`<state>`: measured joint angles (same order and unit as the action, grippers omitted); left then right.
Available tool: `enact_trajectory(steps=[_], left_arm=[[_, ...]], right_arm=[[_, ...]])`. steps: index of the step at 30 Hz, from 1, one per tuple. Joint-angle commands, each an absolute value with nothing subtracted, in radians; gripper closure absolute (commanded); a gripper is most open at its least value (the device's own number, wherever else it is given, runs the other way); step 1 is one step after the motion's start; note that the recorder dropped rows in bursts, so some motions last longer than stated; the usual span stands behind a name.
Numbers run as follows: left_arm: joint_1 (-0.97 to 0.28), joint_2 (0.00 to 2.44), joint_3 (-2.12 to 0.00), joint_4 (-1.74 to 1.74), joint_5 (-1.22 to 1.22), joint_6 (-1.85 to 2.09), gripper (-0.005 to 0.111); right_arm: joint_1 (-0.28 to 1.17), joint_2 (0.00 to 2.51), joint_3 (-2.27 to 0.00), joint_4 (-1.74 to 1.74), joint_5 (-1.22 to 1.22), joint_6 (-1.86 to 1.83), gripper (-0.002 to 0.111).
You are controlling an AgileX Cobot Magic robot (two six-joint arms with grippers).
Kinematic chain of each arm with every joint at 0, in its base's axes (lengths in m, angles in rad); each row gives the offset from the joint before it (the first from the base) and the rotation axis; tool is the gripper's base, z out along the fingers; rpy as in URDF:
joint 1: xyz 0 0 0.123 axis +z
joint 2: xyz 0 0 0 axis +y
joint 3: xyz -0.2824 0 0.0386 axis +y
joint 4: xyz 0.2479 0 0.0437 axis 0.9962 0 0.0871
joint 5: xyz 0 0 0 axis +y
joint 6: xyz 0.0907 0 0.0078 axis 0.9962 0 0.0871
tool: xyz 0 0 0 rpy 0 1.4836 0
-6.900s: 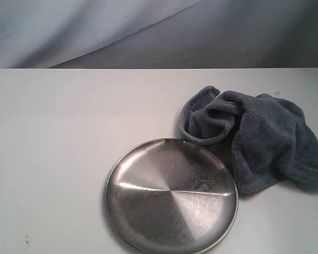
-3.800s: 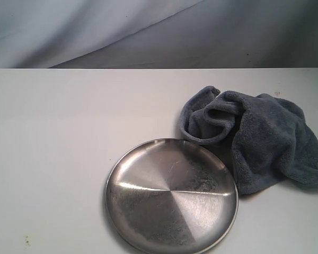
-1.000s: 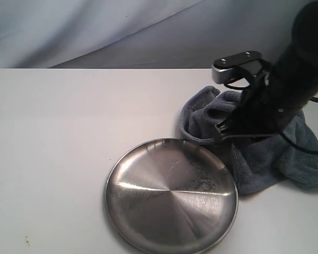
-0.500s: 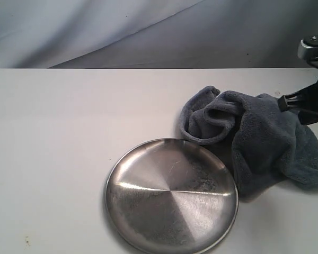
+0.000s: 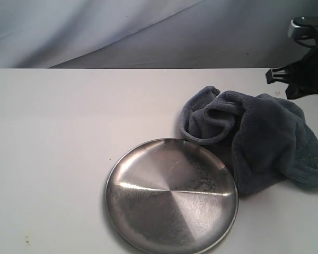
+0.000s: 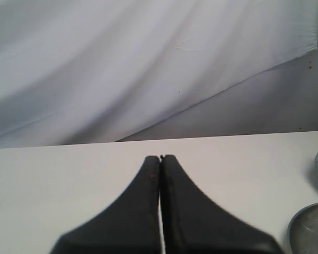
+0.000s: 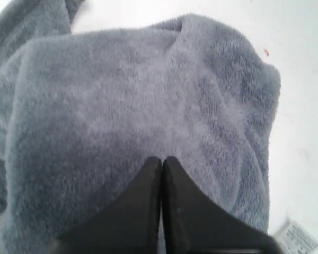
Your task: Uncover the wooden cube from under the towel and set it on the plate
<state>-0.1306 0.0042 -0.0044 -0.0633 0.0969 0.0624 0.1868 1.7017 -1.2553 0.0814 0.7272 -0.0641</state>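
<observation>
Right gripper (image 7: 161,161) withdrawn to far right above towel (image 5: 259,143), jaws closed, empty. Left gripper (image 6: 160,157) closed. Towel unmoved, cube hidden: you must re-approach.

- Table (image 5: 63,137): white, matte, flat; fills my near field.
- Backdrop cloth (image 5: 95,26): pale grey-blue, draped in long diagonal folds behind it.
- Light: soft, even.

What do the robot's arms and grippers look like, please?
Both the left gripper and the right gripper have matte black fingers, broad at the base and curving in to narrow tips. In the exterior view the right arm is black and blocky, with a rounded silver-grey piece on top. No cables or markings show clearly.
</observation>
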Motion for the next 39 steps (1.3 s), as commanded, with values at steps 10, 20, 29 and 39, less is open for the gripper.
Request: enact_trajectory(steps=[10,20,29,39], left_arm=[[-0.128,0.0,0.0,-0.066,0.086,0.06,0.107],[-0.128,0.0,0.0,-0.066,0.086,0.06,0.107],[-0.128,0.0,0.0,-0.066,0.086,0.06,0.107],[-0.128,0.0,0.0,-0.066,0.086,0.06,0.107]], right_arm=[[0.313,1.926,-1.582,0.196,0.788,-0.082,0.108],[0.519,1.96,-1.603,0.205,0.865,-0.071,0.108],[0.637,1.957,-1.601,0.203,1.012,-0.074,0.108],[0.676,1.764,-1.309,0.167,0.877,-0.026,0.108]])
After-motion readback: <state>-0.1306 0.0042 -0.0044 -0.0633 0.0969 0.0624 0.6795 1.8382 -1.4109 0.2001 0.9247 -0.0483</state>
